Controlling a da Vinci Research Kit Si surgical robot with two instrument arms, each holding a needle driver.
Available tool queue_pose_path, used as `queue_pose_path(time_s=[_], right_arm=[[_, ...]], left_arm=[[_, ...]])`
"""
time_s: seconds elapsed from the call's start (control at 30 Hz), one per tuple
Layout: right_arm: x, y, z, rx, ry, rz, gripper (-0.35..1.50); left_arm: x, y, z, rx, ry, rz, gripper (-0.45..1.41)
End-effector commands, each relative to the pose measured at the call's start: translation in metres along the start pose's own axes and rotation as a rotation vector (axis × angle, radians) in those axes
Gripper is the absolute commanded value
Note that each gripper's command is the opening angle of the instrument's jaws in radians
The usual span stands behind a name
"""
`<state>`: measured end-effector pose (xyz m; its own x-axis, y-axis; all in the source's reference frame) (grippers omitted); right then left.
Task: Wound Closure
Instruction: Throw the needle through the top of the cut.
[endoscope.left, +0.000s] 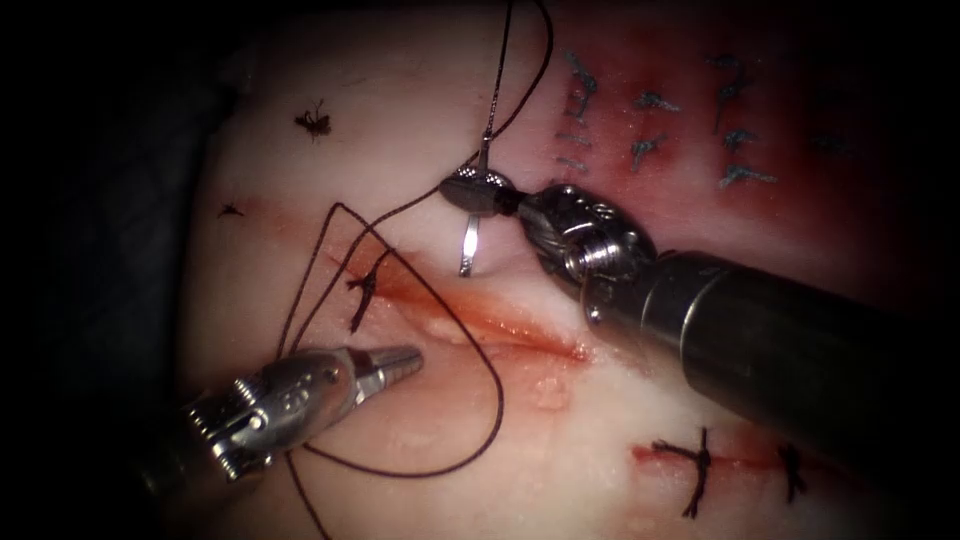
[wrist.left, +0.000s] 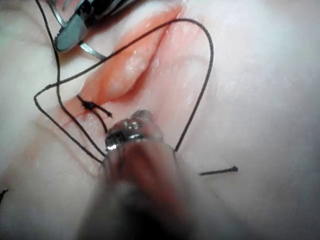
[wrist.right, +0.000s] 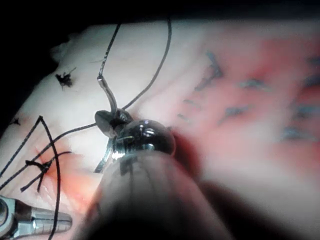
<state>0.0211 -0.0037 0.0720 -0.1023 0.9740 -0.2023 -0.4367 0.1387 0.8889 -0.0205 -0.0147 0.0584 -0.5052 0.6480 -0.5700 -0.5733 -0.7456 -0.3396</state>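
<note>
My right tool (endoscope.left: 475, 190) is shut on the curved needle (endoscope.left: 470, 245) near mid-curve, on the far side of the cut (endoscope.left: 500, 325). The needle's tip is in the tissue at the cut's far edge. Dark thread (endoscope.left: 497, 400) trails from the needle's upper end and lies in wide loops over the cut. A knotted stitch (endoscope.left: 362, 290) sits at the cut's left end. My left tool (endoscope.left: 405, 360) rests on the near side, left of the cut's middle, jaws shut with nothing seen in them. The thread (wrist.left: 210, 55) runs past its wrist (wrist.left: 135, 131).
Two finished stitches (endoscope.left: 700, 465) cross a second cut at the lower right. Blue thread stitches (endoscope.left: 650, 100) dot the reddened tissue at the upper right. Cut thread ends (endoscope.left: 313, 122) lie at the upper left. Red fluid lines the open cut.
</note>
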Motion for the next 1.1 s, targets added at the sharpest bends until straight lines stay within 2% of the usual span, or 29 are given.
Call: queue_pose_path(time_s=[0.03, 0.4, 0.63, 1.1], right_arm=[[0.0000, -0.0001, 0.0007, 0.004, -0.001, 0.010, -0.35], [-0.0010, -0.0018, 0.0008, -0.012, -0.044, 0.085, -0.35], [-0.0012, -0.0021, 0.0010, -0.010, -0.041, 0.231, -0.35], [-0.0022, -0.0034, 0.0010, 0.001, -0.059, 0.377, -0.35]], left_arm=[[0.0002, -0.0002, 0.0008, 0.000, 0.002, 0.001, -0.35], [0.0004, -0.0002, 0.0010, 0.002, 0.001, 0.010, -0.35], [0.0004, -0.0002, 0.0010, 0.002, 0.001, 0.010, -0.35], [0.0006, -0.0004, 0.0009, 0.002, 0.000, 0.008, -0.35]])
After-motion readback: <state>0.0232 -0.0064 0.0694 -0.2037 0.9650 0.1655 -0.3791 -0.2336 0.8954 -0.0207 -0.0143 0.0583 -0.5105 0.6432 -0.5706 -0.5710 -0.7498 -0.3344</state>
